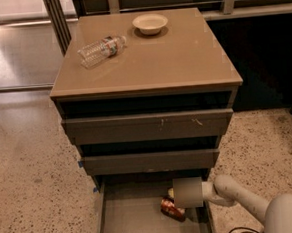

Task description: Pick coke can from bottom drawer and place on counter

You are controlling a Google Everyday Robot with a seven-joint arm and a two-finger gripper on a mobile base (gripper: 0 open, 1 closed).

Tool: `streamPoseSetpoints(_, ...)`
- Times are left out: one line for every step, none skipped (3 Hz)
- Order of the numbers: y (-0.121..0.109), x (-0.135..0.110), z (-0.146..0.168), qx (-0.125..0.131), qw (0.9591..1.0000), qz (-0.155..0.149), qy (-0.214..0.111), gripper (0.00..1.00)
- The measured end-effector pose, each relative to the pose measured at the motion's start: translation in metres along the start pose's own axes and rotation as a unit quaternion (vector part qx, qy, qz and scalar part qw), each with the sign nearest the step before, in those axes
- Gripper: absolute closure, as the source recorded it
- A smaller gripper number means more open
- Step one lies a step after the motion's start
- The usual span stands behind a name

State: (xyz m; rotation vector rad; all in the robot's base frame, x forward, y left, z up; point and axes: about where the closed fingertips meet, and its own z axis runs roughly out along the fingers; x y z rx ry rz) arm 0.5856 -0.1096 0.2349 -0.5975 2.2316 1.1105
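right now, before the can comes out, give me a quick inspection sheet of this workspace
surface: counter, glossy tan top, carrying a bottle and a bowl.
job's things: coke can lying on the floor of the open bottom drawer, right of middle; not yet on the counter.
clutter: water bottle on its side at the counter's left; bowl upright near the back edge.
grippers: gripper down inside the drawer at the can.
cables: dark loop on the floor by the robot's body.
surroundings: speckled floor around the cabinet.
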Motion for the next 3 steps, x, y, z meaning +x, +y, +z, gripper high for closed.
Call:
streamPoseSetpoints(0.0162, 0.0009, -0.0009, -0.035, 0.9994, -0.002, 0.009, 1.00)
streamPoseSetpoints(0.0163, 0.0009, -0.0009, -0.035, 0.9994, -0.002, 0.009, 1.00)
streamPoseSetpoints(0.0163, 0.0009, -0.0009, -0.035, 0.9994, -0.002, 0.009, 0.81)
